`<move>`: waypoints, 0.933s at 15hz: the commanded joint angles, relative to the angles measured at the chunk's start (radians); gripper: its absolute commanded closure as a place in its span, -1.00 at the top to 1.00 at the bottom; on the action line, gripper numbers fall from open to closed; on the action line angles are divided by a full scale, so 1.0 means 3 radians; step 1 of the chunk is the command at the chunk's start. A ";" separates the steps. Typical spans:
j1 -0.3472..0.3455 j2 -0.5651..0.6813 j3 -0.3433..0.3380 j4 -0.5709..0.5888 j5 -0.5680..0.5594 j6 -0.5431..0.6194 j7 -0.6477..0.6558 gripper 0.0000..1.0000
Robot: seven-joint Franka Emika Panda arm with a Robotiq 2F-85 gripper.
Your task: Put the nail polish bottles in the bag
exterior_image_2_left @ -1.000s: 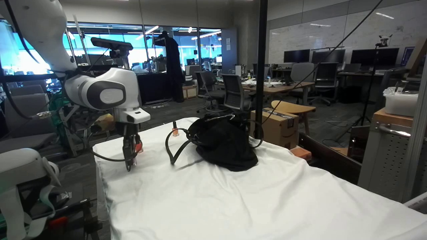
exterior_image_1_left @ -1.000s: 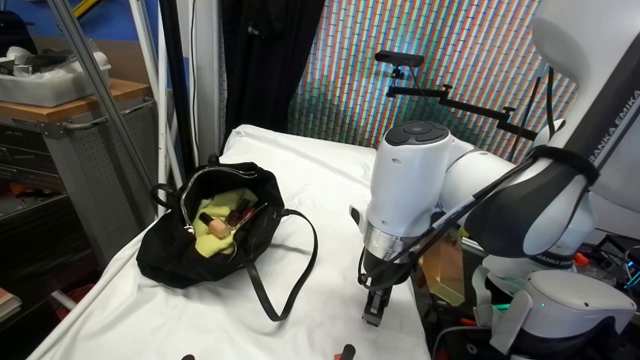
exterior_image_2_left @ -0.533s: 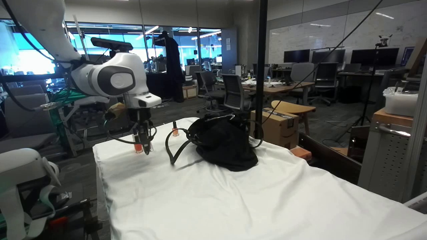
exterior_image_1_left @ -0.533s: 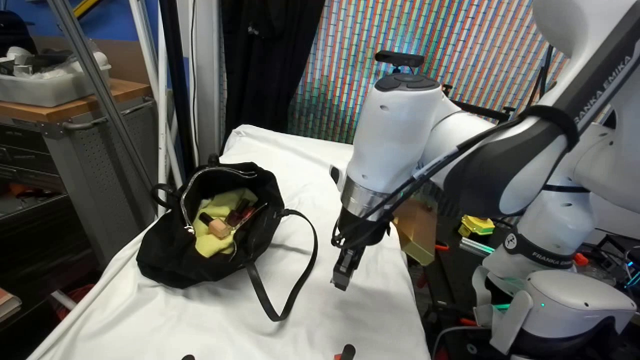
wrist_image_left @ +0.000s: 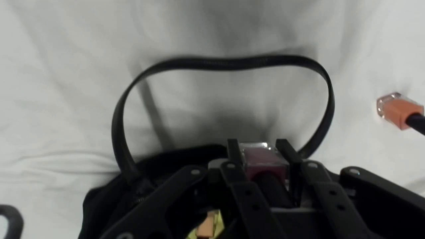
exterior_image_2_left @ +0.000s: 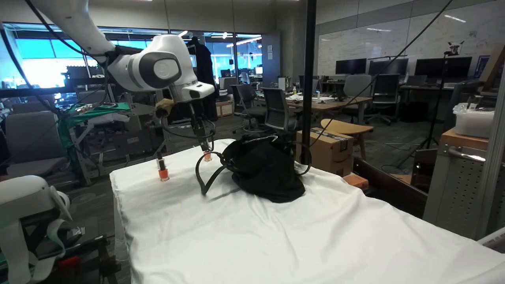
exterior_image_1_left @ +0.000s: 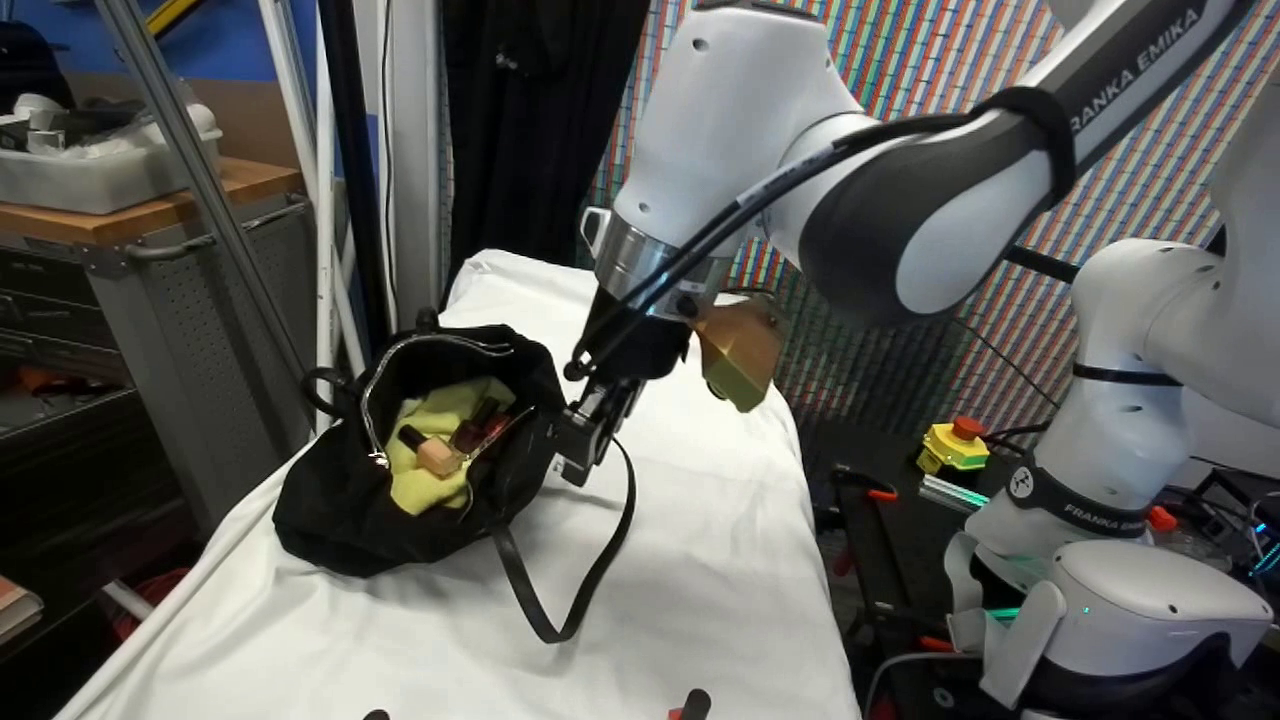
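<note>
My gripper (wrist_image_left: 260, 154) is shut on a pinkish-red nail polish bottle (wrist_image_left: 263, 162), its dark cap pointing back toward the palm. In an exterior view the gripper (exterior_image_1_left: 578, 465) hangs beside the near rim of the black bag (exterior_image_1_left: 340, 520); its exact height there is hard to judge. The bag gapes upward, showing a yellow-green inside (exterior_image_1_left: 420, 490) with a peach bottle (exterior_image_1_left: 437, 457) and a dark red one (exterior_image_1_left: 467, 435). Orange bottles stand on the cloth: one (exterior_image_2_left: 163, 174) at the table's edge, another (exterior_image_2_left: 207, 157) behind the gripper. Two dark caps (exterior_image_1_left: 697, 704) show at the frame's bottom.
A strap loop (exterior_image_1_left: 600, 560) of the bag arches over the white cloth (exterior_image_1_left: 700, 620), below the gripper. Poles (exterior_image_1_left: 325, 200) rise close behind the bag. White robot equipment (exterior_image_1_left: 1130, 620) and a red-topped yellow button box (exterior_image_1_left: 952, 445) stand beyond the table's edge.
Holding the bottle, my gripper has lifted off the cloth and travelled across to the bag's near rim, tilting on the way. The bag and standing bottles have stayed put.
</note>
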 commanded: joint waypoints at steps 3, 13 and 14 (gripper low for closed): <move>-0.0022 0.0476 -0.0057 0.0796 -0.0106 -0.0068 -0.0361 -0.70; -0.0016 0.1420 -0.0359 0.1949 -0.0003 -0.0364 -0.0810 -0.70; -0.0018 0.1481 -0.0385 0.2041 0.0000 -0.0405 -0.0829 -0.70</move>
